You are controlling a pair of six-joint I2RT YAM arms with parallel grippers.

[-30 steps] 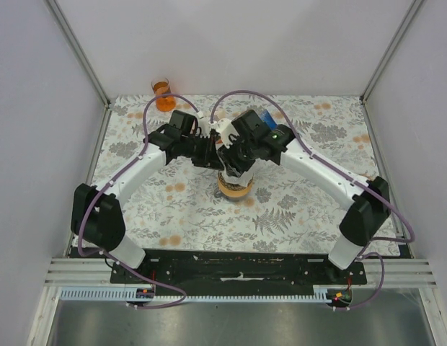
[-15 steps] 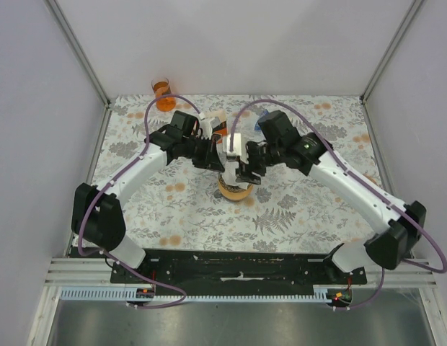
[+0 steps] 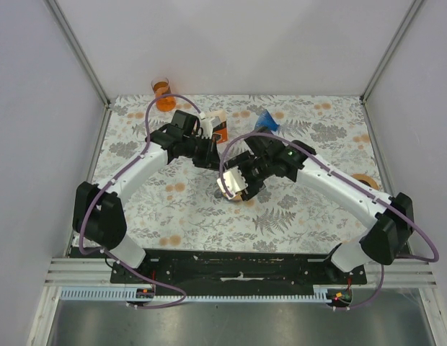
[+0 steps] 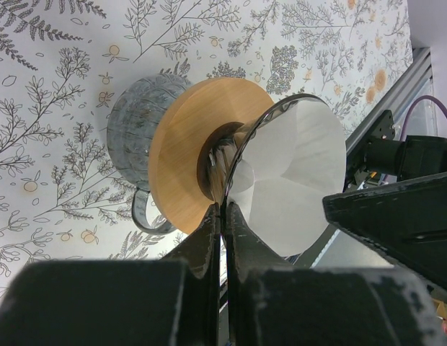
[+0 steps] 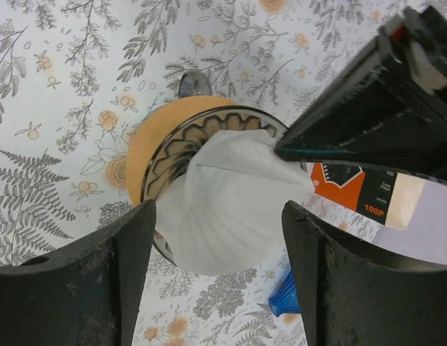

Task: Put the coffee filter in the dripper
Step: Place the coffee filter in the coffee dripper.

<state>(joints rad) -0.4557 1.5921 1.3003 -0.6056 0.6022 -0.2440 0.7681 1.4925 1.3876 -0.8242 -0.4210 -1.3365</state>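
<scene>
I see the filter (image 5: 223,194) sitting inside the dripper (image 5: 169,155), white paper against the ribbed glass, in the middle of the table (image 3: 303,216). My left gripper (image 4: 222,215) is pressed together on the dripper's far-left rim, right at the paper's edge. My right gripper (image 5: 218,209) hangs over the cone with its fingers spread wide, one on each side, holding nothing.
</scene>
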